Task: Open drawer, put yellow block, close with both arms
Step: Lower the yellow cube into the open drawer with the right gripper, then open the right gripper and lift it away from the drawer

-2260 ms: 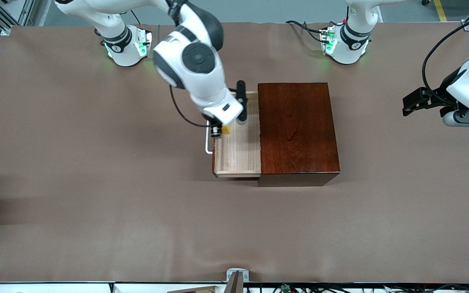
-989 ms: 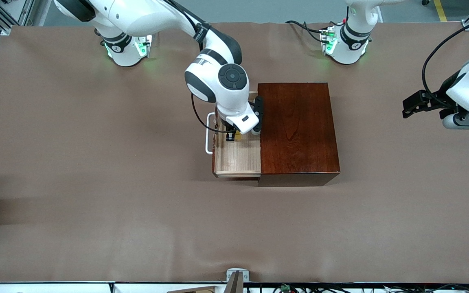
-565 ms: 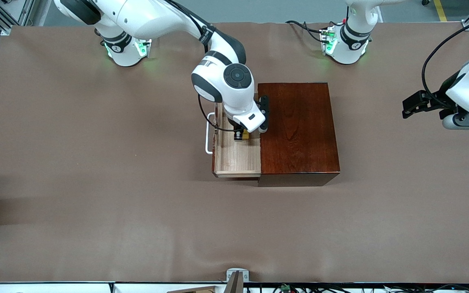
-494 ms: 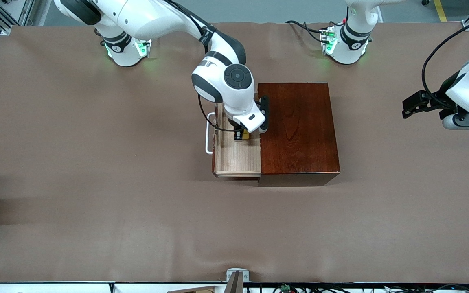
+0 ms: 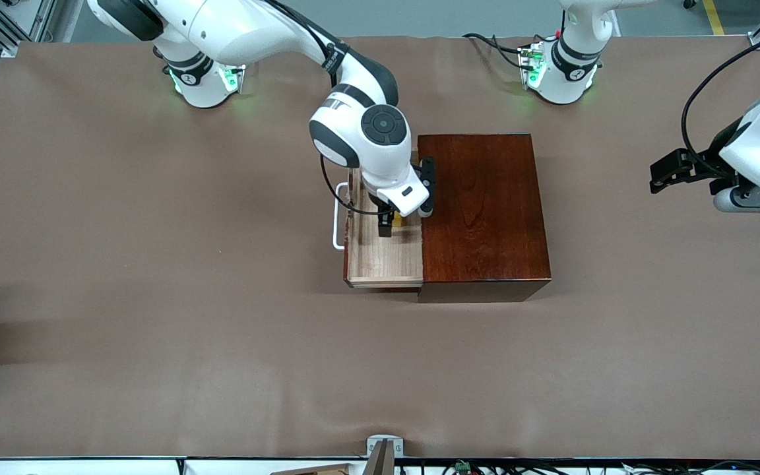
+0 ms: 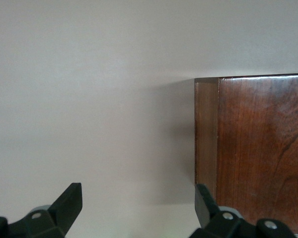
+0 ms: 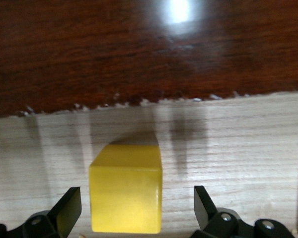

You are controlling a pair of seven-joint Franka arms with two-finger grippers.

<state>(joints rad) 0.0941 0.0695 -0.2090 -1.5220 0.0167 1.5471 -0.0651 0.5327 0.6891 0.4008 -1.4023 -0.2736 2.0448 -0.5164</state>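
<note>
The drawer (image 5: 380, 260) stands pulled out of the dark wooden box (image 5: 482, 211), its white handle (image 5: 336, 224) toward the right arm's end of the table. The yellow block (image 7: 125, 187) rests on the drawer's pale floor (image 7: 238, 148), close to the box's edge (image 7: 139, 49). My right gripper (image 7: 136, 201) is down in the drawer, open, one finger on each side of the block with a gap at both sides. In the front view only a sliver of the block (image 5: 398, 221) shows beside that gripper (image 5: 388, 223). My left gripper (image 6: 138, 196) is open and holds nothing.
The left arm (image 5: 759, 155) waits above the brown table cover near the left arm's end, clear of the box, whose end face (image 6: 206, 134) shows in the left wrist view. Both arm bases (image 5: 205, 76) (image 5: 561, 69) stand along the table's edge farthest from the front camera.
The right gripper came down into the drawer with the yellow block, then opened its fingers and let the block go onto the drawer floor. The left arm barely moved.
</note>
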